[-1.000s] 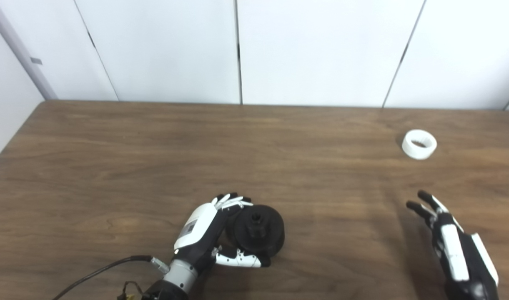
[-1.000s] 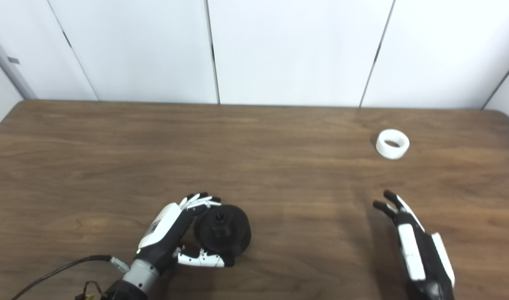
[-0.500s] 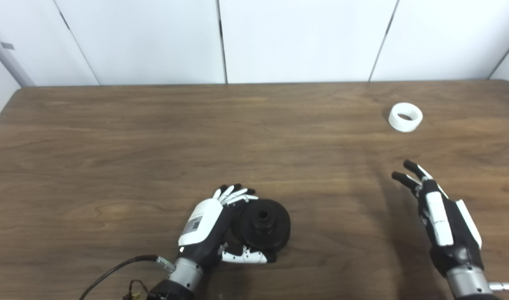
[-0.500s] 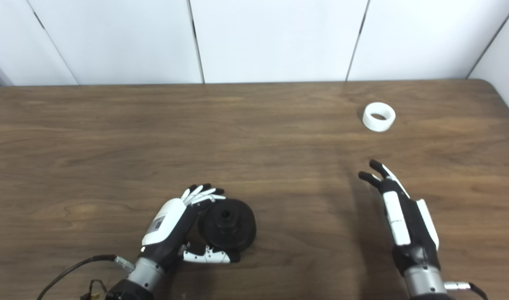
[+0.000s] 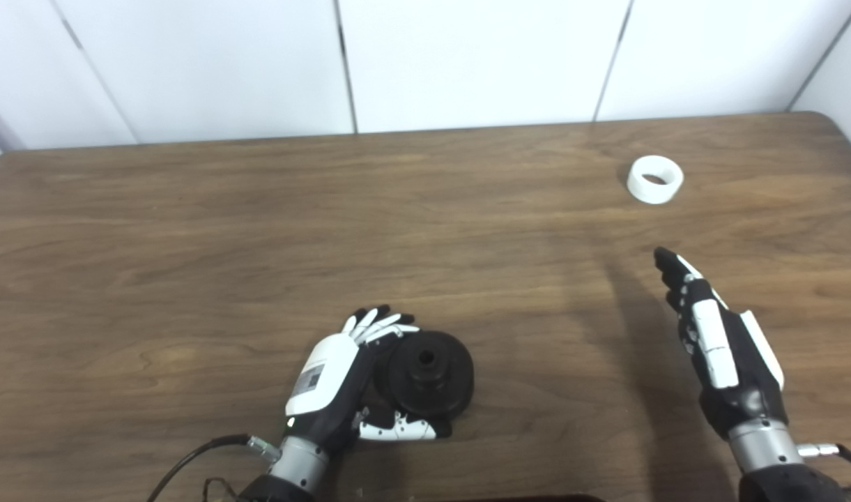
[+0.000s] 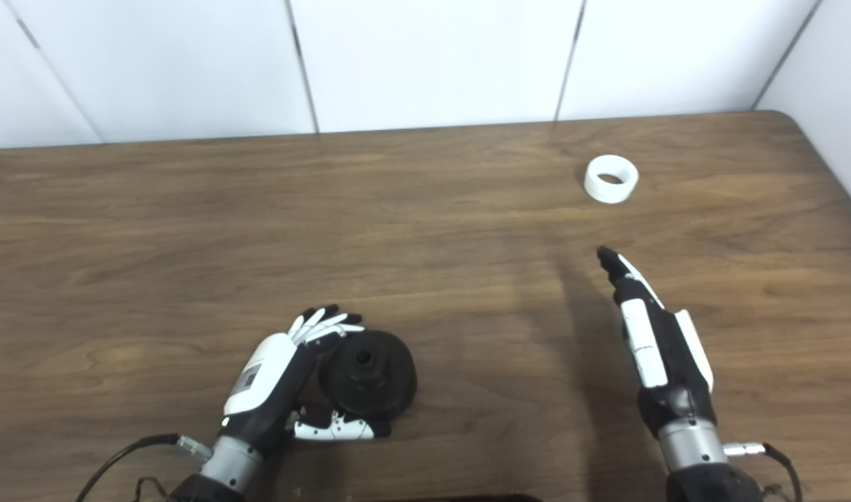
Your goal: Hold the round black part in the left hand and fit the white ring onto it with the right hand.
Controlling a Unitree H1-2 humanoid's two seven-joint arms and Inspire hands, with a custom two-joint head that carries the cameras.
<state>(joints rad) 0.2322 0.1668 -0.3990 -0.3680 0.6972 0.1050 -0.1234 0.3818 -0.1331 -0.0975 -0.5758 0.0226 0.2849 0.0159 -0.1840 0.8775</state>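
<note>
I see my left hand (image 5: pixel 334 380) down near the front of the brown table (image 5: pixel 188 230). Its fingers and thumb curl around the round black part (image 5: pixel 430 373), which sits on the wood. My right hand (image 5: pixel 718 341) hangs above the table with straight, spread fingers, holding nothing. The white ring (image 5: pixel 654 180) lies far back on the right, well apart from that hand.

a plain test room or lab, by the look of it. a long dark brown wood-grain bench (image 5: pixel 258 209) with a rounded far corner fills the view. directly behind the bench stands a bare wall of smooth white panels (image 5: pixel 467 63) split by thin dark vertical seams, without decoration or household furnishings.
</note>
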